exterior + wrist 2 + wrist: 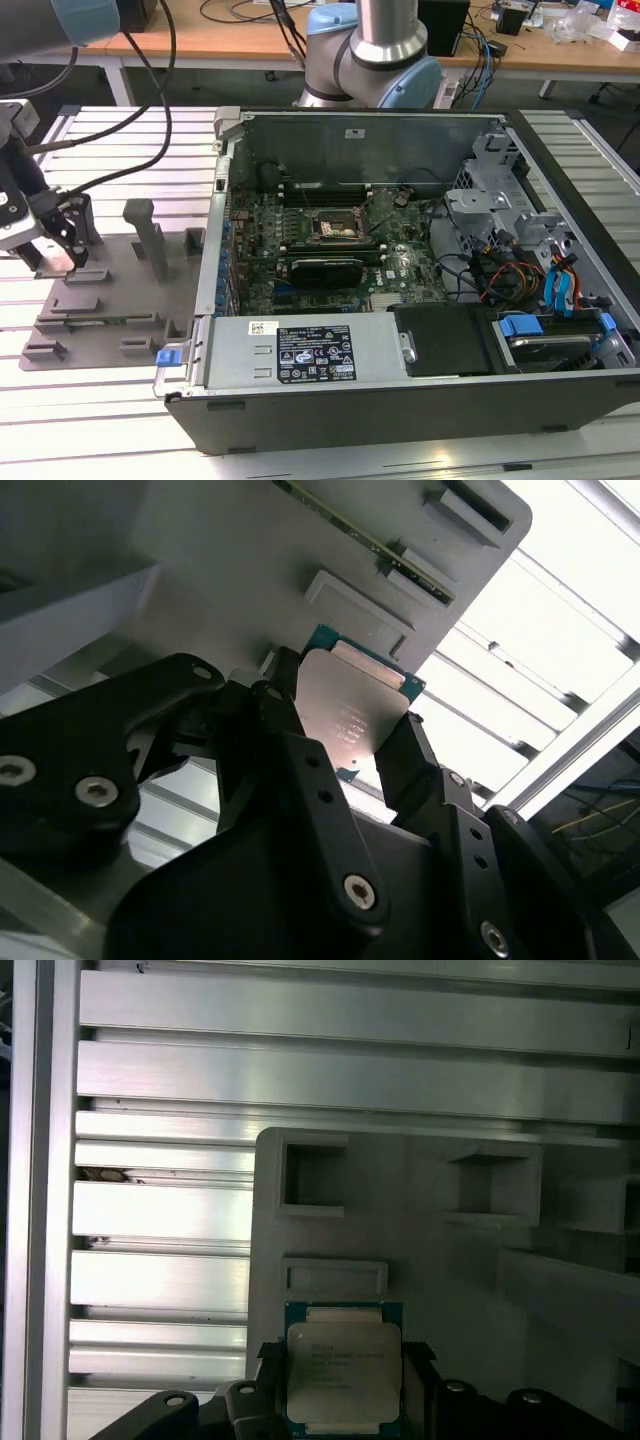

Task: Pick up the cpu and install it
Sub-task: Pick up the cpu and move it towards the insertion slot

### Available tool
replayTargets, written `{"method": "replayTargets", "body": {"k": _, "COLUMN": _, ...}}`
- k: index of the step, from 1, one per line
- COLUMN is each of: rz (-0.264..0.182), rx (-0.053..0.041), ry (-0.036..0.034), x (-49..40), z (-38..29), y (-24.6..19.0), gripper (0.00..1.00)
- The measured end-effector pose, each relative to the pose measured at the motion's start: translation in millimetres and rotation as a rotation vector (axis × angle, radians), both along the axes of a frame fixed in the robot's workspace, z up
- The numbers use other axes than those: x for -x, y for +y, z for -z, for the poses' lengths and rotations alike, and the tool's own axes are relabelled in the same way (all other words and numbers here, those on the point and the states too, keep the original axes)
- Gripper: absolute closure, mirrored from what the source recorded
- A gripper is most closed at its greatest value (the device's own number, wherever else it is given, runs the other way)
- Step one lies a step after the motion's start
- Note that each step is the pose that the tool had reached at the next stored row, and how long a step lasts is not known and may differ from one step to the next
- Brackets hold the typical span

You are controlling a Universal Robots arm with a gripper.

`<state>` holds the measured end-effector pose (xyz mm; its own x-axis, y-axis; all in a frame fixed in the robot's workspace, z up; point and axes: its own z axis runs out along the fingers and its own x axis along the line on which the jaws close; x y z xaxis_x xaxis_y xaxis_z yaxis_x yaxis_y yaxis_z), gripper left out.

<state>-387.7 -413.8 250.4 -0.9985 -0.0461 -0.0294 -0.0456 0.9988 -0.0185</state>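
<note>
The cpu (343,1370), a flat square chip with a silvery top and a green rim, sits between my black fingers (405,755) in both wrist views. My gripper (345,715) is shut on the cpu (350,710), one finger against each of two opposite edges. It is just over the grey fixture tray (420,1220); I cannot tell whether the chip still touches the tray. In the exterior view my gripper (65,250) hangs over the tray (110,290) at the exterior view's left, well away from the black-framed socket (338,228) on the motherboard.
An open computer case (400,400) lies at the exterior view's middle and right, with its metal wall (215,240) between the tray and the motherboard. Grey posts (145,235) stand up from the tray. Black cables (150,120) hang over the slatted metal table (100,430).
</note>
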Motion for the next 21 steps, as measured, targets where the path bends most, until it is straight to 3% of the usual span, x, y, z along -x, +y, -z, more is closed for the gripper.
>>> {"method": "replayTargets", "body": {"k": 8, "rz": 0.0, "rx": 0.0, "ry": 0.0001, "x": 0.0, "z": -9.7, "y": 1.9, "gripper": 0.45}}
{"method": "replayTargets", "body": {"k": 16, "rz": 0.0, "rx": 0.0, "ry": 0.0, "x": 0.0, "z": -31.3, "y": 1.9, "gripper": 0.45}}
{"method": "replayTargets", "body": {"k": 20, "rz": 0.0, "rx": 0.0, "ry": 0.0, "x": 0.0, "z": -36.3, "y": 1.9, "gripper": 0.45}}
{"method": "replayTargets", "body": {"k": 21, "rz": 0.0, "rx": -0.0001, "ry": 0.0, "x": 0.0, "z": -41.6, "y": 1.9, "gripper": 0.45}}
